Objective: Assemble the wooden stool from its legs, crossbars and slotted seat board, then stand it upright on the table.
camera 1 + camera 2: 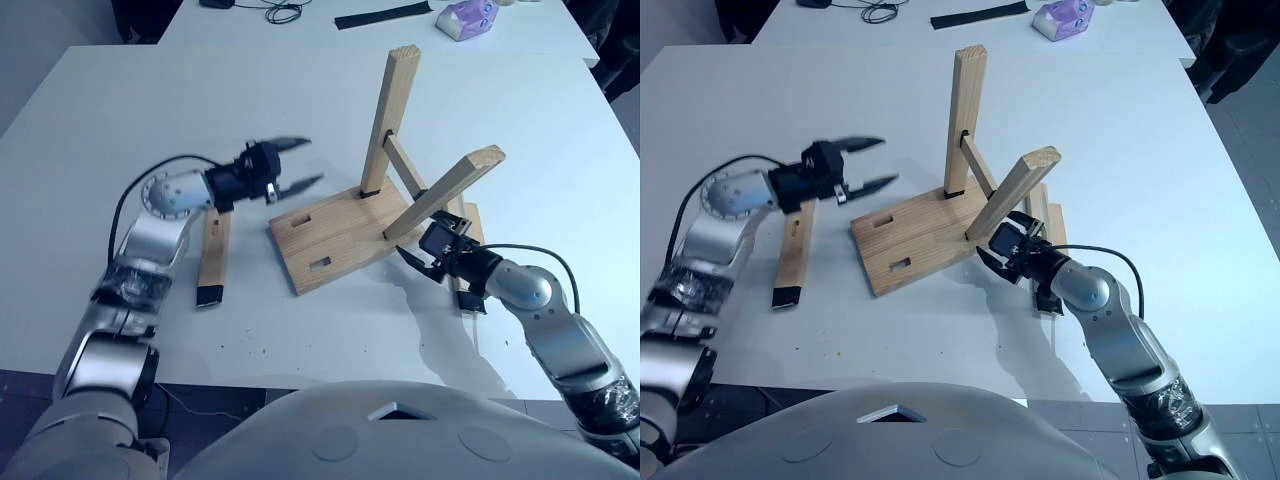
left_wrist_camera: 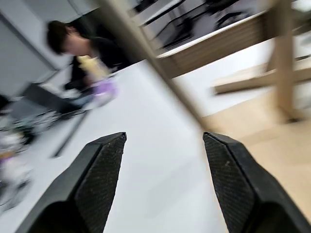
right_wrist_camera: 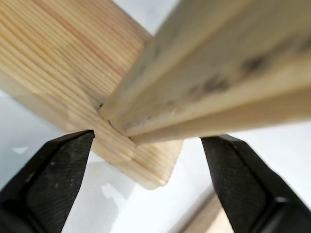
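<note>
The slotted seat board [image 1: 325, 240] lies flat mid-table. One leg [image 1: 390, 115] stands upright in it; a second leg [image 1: 447, 190] leans out to the right, and a crossbar [image 1: 405, 165] joins the two. My right gripper [image 1: 420, 255] is open at the leaning leg's base [image 3: 160, 102], a finger on either side without touching. My left gripper [image 1: 312, 161] hovers open and empty just left of the board, pointing at the upright leg. A loose leg [image 1: 213, 255] lies under my left forearm. Another loose wooden piece [image 1: 473, 222] lies behind my right gripper.
Two empty slots [image 1: 320, 263] show in the board's left half. A second table behind holds a purple packet [image 1: 465, 18], a black strap [image 1: 383, 15] and cables. Bare white tabletop [image 1: 120, 130] stretches to the left and far side.
</note>
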You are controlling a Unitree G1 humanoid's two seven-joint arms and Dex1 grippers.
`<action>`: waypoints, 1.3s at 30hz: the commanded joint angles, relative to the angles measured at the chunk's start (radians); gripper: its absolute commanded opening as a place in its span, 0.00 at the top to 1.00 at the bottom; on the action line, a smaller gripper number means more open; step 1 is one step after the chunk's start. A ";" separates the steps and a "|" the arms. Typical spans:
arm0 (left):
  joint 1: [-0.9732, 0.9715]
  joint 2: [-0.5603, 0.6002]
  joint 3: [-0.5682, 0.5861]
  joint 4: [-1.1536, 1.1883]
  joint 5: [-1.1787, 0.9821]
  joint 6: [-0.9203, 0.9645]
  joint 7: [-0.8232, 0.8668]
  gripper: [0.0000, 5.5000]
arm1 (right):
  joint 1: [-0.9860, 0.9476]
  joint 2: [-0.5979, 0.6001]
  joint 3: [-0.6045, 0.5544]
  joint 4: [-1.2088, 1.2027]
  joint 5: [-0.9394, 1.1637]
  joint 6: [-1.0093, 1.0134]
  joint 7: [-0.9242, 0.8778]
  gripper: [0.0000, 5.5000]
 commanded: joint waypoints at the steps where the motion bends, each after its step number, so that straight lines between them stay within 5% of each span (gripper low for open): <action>1: -0.132 -0.026 -0.032 0.384 0.213 -0.219 0.108 0.47 | 0.017 -0.051 -0.028 -0.098 0.054 0.070 0.085 0.27; 8: -0.101 -0.044 -0.166 0.715 0.489 -0.495 0.245 0.47 | 0.032 -0.132 0.016 -0.128 0.078 0.083 0.196 0.27; 17: -0.077 -0.048 -0.210 0.757 0.538 -0.647 0.242 0.47 | 0.062 -0.153 0.102 -0.020 0.002 0.056 0.183 0.27; 27: 0.030 0.007 -0.219 0.481 0.412 -0.709 0.099 0.47 | -0.070 -0.031 0.208 0.119 -0.107 0.037 0.105 0.27; 39: 0.307 0.127 -0.205 -0.021 0.261 -0.496 -0.020 0.47 | -0.080 -0.008 0.209 0.203 -0.151 -0.018 0.092 0.27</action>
